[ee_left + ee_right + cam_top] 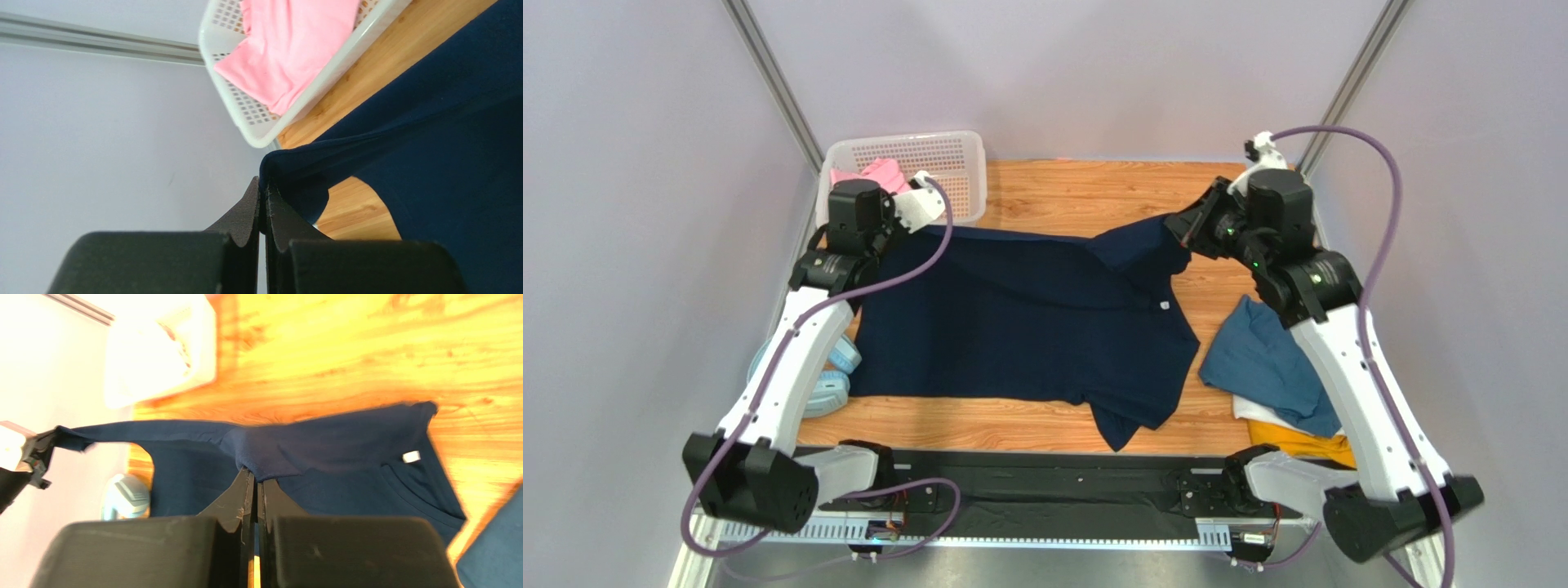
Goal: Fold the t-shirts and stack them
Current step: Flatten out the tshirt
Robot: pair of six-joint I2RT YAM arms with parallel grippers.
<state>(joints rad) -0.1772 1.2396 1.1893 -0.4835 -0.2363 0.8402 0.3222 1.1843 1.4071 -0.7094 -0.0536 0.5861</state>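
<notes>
The dark navy t-shirt (1026, 325) lies spread across the middle of the wooden table, its far edge lifted. My left gripper (876, 237) is shut on its far left corner (288, 168). My right gripper (1179, 227) is shut on its far right shoulder (276, 456), which is raised off the table. The pink t-shirt (879, 172) lies in the white basket (940, 153); it also shows in the left wrist view (294, 43). The teal blue t-shirt (1265, 361) lies crumpled at the right on the white t-shirt (1265, 417) and the mustard yellow t-shirt (1302, 441).
The white basket (258, 119) stands at the far left corner. A light blue object (836, 374) lies at the table's left edge beside the navy shirt. Metal frame posts (775, 80) rise behind the table. A black strip (1038, 472) runs along the near edge.
</notes>
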